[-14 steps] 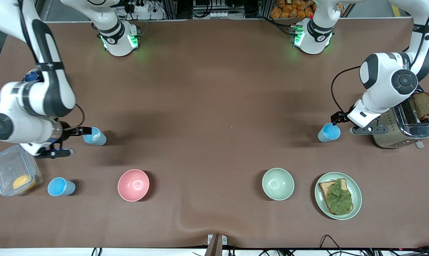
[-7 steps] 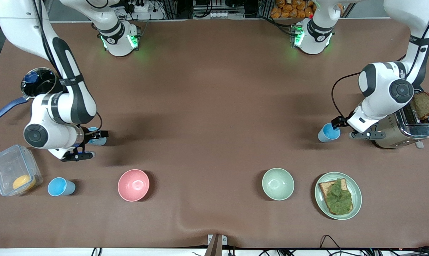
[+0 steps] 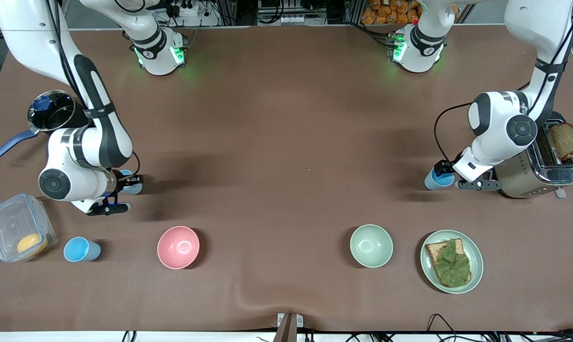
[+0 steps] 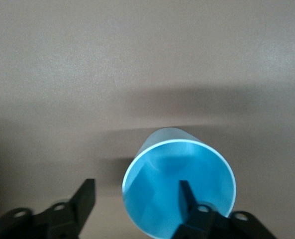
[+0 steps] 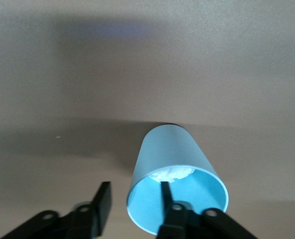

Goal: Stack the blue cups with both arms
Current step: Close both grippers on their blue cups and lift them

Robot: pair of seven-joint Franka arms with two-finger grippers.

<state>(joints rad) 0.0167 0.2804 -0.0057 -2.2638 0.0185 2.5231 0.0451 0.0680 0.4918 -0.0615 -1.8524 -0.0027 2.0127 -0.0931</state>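
Three blue cups stand on the brown table. One cup (image 3: 133,186), whitish inside, is at the right arm's end. My right gripper (image 3: 125,192) is open and straddles its rim, one finger inside and one outside; the right wrist view shows this cup (image 5: 174,164) and gripper (image 5: 135,199). A cup with a bright blue inside (image 3: 437,180) stands beside the toaster. My left gripper (image 3: 452,175) is open and straddles its wall the same way; the left wrist view shows that cup (image 4: 179,184) and gripper (image 4: 136,199). A third cup (image 3: 81,250) stands free, nearer the front camera.
A pink bowl (image 3: 178,247), a pale green bowl (image 3: 371,245) and a plate (image 3: 426,266) with topped toast sit near the front camera. A toaster (image 3: 540,168) holding bread is by the left gripper. A clear box (image 3: 18,228) and a lidded pot (image 3: 51,111) are at the right arm's end.
My right gripper swung toward the table's middle and came over the whitish cup's rim. My left gripper moved a little toward the bright blue cup, and one finger now sits in it.
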